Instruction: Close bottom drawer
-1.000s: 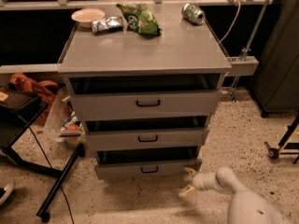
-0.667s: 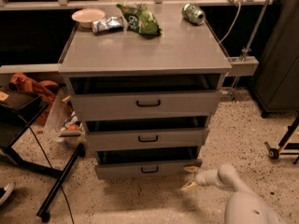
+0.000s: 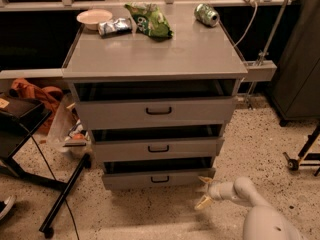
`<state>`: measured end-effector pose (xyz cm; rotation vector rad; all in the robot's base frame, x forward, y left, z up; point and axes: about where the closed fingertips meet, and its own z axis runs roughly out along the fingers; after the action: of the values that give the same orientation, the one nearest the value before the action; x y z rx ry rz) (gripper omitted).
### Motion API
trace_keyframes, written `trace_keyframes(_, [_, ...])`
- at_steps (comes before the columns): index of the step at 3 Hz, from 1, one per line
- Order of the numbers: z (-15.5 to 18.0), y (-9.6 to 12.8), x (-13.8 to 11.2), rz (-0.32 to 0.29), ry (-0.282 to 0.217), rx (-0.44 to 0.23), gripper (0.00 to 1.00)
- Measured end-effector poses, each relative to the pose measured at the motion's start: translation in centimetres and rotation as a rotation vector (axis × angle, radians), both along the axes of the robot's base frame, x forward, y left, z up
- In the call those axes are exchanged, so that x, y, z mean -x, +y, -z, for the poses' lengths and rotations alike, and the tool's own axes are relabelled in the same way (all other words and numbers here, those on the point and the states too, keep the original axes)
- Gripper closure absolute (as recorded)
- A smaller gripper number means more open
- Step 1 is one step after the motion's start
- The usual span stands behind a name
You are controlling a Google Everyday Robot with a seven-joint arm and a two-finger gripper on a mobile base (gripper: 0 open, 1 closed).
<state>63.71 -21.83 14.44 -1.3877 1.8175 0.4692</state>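
The grey cabinet [image 3: 155,59] has three drawers, all pulled out a little. The bottom drawer [image 3: 159,177] is the lowest, a shallow grey front with a small black handle [image 3: 160,179], dark gap above it. My gripper [image 3: 203,191] is low near the floor, just off the bottom drawer's right front corner, fingers spread open and pointing left at the panel's right end. The white arm [image 3: 250,204] runs back to the lower right. The middle drawer [image 3: 158,147] and top drawer [image 3: 158,111] sit above.
On the cabinet top lie a bowl [image 3: 94,18], a silver snack packet [image 3: 115,27], a green chip bag [image 3: 150,20] and a green can [image 3: 207,14]. A black stand [image 3: 62,196] and bags [image 3: 65,129] are at the left; a dark cabinet [image 3: 297,59] stands right.
My gripper has barely moved, still close to the bottom drawer's right front corner. The drawers have not visibly moved.
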Motion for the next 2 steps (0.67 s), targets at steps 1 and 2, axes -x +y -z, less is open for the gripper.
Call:
trace_keyframes(1, [0.3,1.0,0.3,-0.009,0.001,-0.018,0.00])
trace_keyframes(2, [0.9,3.0,0.1,-0.022,0.002,-0.058,0.00])
